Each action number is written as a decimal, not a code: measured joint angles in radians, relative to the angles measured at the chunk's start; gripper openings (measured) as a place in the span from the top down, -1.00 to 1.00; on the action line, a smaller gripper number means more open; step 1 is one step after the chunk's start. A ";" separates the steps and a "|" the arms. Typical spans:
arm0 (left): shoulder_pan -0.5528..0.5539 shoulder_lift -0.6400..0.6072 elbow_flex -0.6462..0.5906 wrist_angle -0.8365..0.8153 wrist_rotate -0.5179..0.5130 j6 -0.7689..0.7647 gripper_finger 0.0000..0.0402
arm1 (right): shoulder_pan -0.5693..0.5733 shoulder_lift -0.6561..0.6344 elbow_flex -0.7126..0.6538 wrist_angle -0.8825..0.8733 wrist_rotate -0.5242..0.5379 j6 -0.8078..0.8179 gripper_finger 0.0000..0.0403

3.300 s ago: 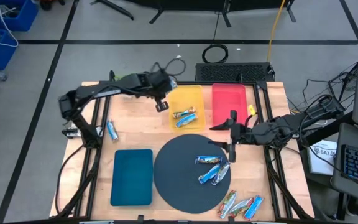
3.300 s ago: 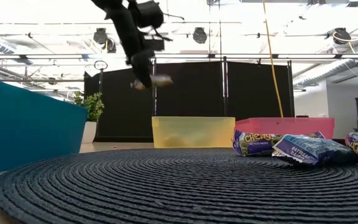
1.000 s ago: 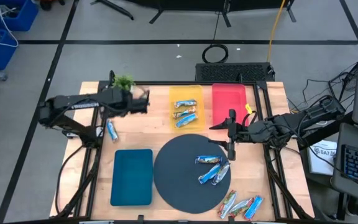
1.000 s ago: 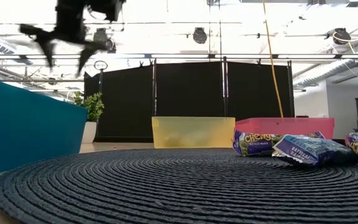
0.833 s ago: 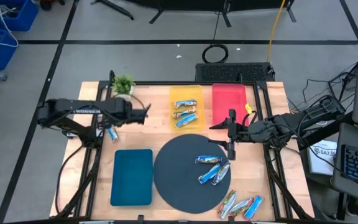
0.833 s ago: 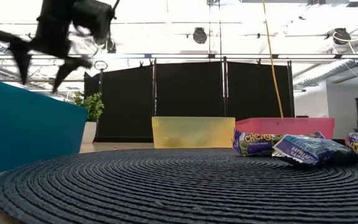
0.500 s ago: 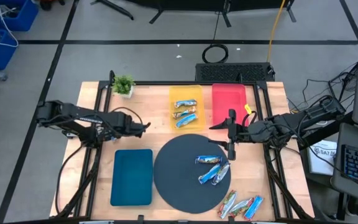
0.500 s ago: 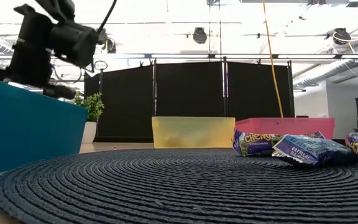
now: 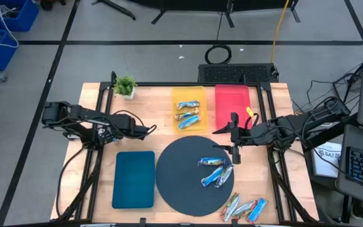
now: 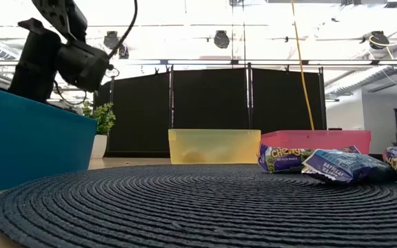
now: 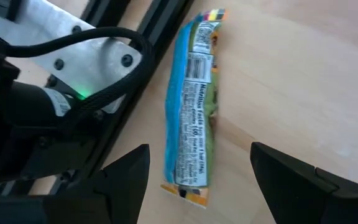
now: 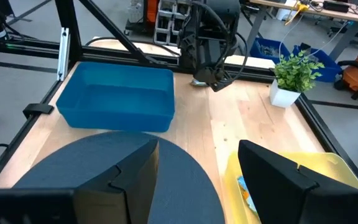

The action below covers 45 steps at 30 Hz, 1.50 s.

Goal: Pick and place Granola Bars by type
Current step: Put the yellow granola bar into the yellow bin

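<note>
1. Whereas 3.3 s earlier the left gripper (image 9: 149,129) had hung over the yellow tray (image 9: 188,108) at upper centre of the high view, it had by now swung down-left and dropped low beside the table's left rail.
2. While it travelled, the lone granola bar (image 11: 194,106) stayed where it lay; the left wrist view showed it centred between the spread fingers (image 11: 126,173), which held nothing.
3. Since the yellow tray now carried 3 bars (image 9: 187,115) against 2 before, I judged 1 drop finished and the next pick just starting.
4. Because the bar lay lengthwise close along the rail, a clean closing across its narrow width looked needed.
5. Elsewhere nothing had shifted: 3 bars (image 9: 215,171) sat right of centre on the dark round mat (image 9: 175,183), 3 more (image 9: 243,207) at lower right, and the teal tray (image 9: 134,179) and red tray (image 9: 232,101) were empty.
6. Waiting at centre right, the right gripper (image 9: 233,137) had barely moved, its fingers parted and empty.
</note>
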 joint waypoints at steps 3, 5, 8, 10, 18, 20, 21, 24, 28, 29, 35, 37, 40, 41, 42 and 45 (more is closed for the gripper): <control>0.000 0.027 0.000 0.004 0.002 -0.009 -0.42 | 0.000 0.000 0.000 -0.015 0.000 -0.001 -0.05; 0.000 0.045 0.000 0.000 0.001 -0.012 -0.42 | 0.000 0.000 0.000 -0.021 0.000 -0.001 -0.05; 0.000 0.079 0.000 0.005 0.005 -0.013 -0.42 | 0.000 -0.001 0.000 -0.043 0.000 0.000 -0.05; 0.000 0.106 -0.006 0.024 0.026 -0.016 -0.42 | 0.000 -0.002 0.000 -0.061 0.000 0.000 -0.05; -0.001 0.186 -0.012 0.083 0.047 -0.001 -0.42 | 0.000 -0.048 0.000 -0.112 -0.001 0.000 -0.05; -0.001 0.196 -0.011 0.088 0.047 -0.004 -0.41 | 0.000 -0.065 0.000 -0.117 -0.001 0.000 -0.05; -0.001 0.200 -0.011 0.089 0.046 -0.006 -0.38 | 0.000 -0.074 0.000 -0.120 -0.001 0.000 -0.05; -0.005 0.201 -0.012 0.086 0.046 -0.025 -0.21 | 0.000 -0.101 0.000 -0.122 -0.001 0.000 -0.05; -0.016 0.201 -0.033 0.109 0.046 -0.090 0.19 | 0.000 -0.137 0.000 -0.126 -0.001 0.000 -0.05; -0.018 0.201 -0.037 0.116 0.047 -0.090 0.31 | 0.000 -0.146 0.000 -0.129 -0.001 0.000 -0.05; -0.045 0.203 -0.042 0.126 0.057 -0.082 0.87 | 0.000 -0.178 0.000 -0.131 0.001 -0.001 -0.05; -0.051 0.196 -0.042 0.142 0.046 -0.080 0.89 | 0.000 -0.180 0.000 -0.131 0.001 -0.009 -0.05; -0.051 0.193 -0.028 0.178 0.019 -0.032 0.90 | 0.000 -0.180 0.000 -0.131 0.001 -0.020 -0.05; -0.049 0.193 -0.013 0.188 0.009 -0.014 0.90 | 0.000 -0.180 0.000 -0.130 0.002 -0.021 -0.05; -0.048 0.193 0.009 0.203 -0.007 0.008 0.90 | 0.000 -0.180 0.000 -0.129 0.002 -0.021 -0.05; -0.043 0.194 0.084 0.239 -0.104 0.109 0.90 | 0.000 -0.180 0.000 -0.129 0.002 -0.025 -0.05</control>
